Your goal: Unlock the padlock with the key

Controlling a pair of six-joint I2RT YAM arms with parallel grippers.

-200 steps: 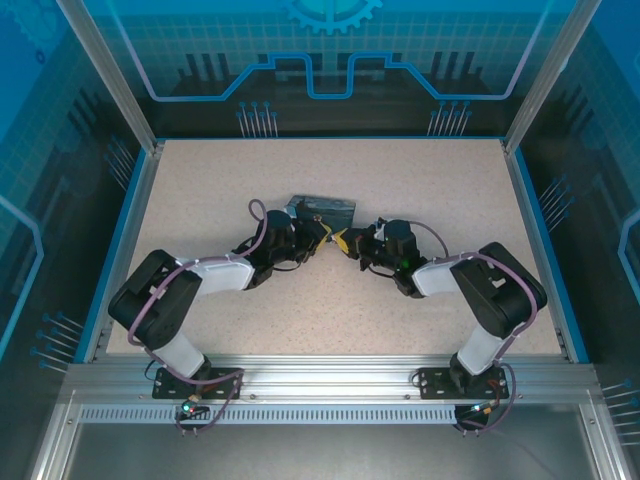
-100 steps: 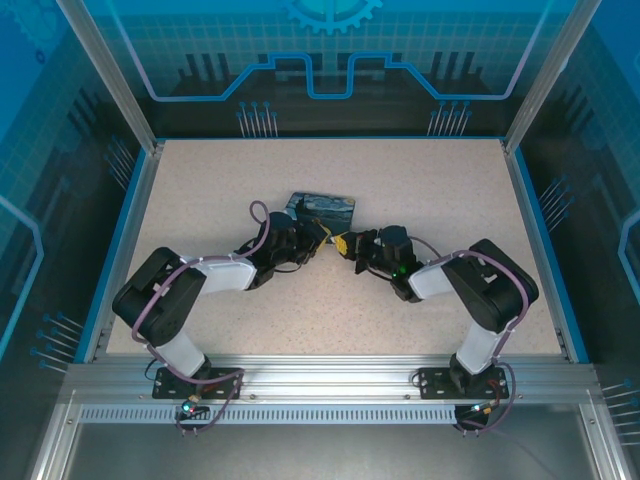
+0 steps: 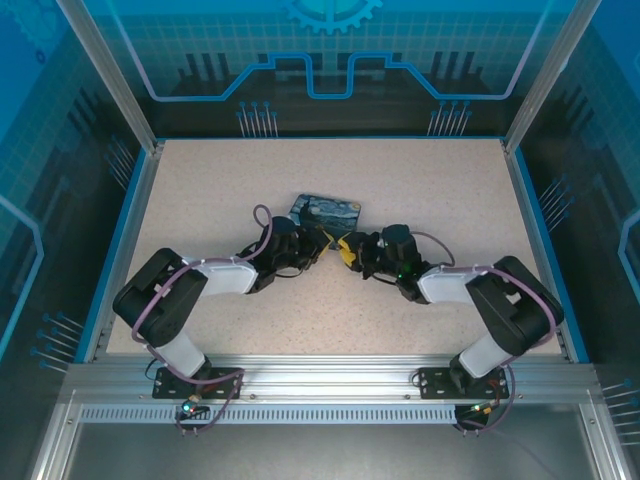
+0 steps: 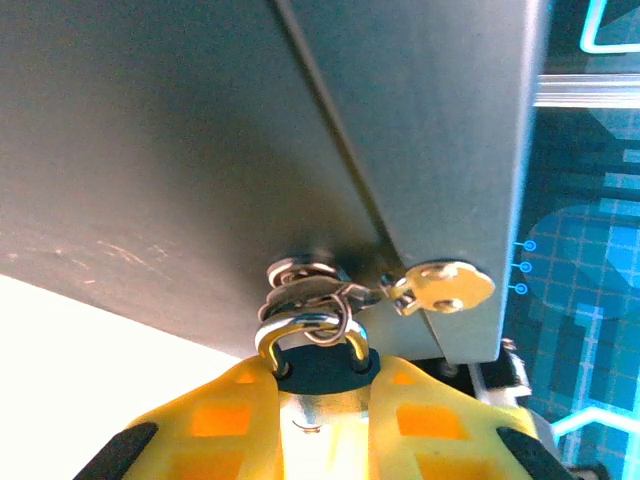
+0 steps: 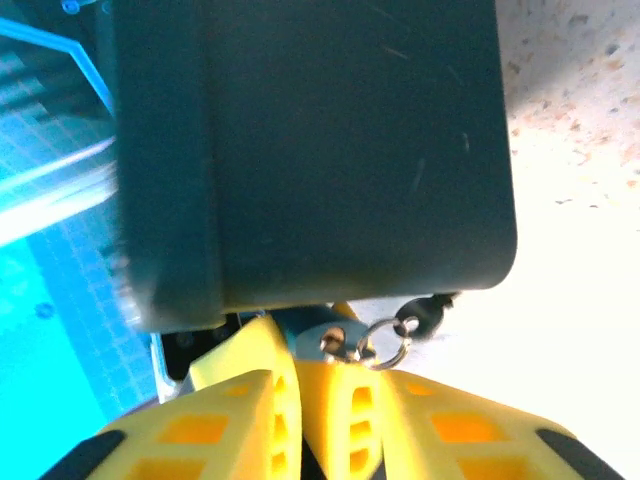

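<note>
The speckled table point(image 3: 420, 180) carries both arms, bent inward so they meet near its middle, just in front of the blue-and-yellow painted tin point(image 3: 327, 211). The left gripper point(image 3: 320, 243) is clenched on the padlock point(image 4: 318, 385): the lock's body sits squeezed between the yellow fingers point(image 4: 235, 410), and its thin shackle pokes up against the tin's dark side. The right gripper point(image 3: 349, 250) faces it from the other side, nearly touching, and its fingers are parted. The key point(image 4: 443, 286) hangs off a small ring point(image 4: 322, 325) by the shackle, beside the tin's corner.
</note>
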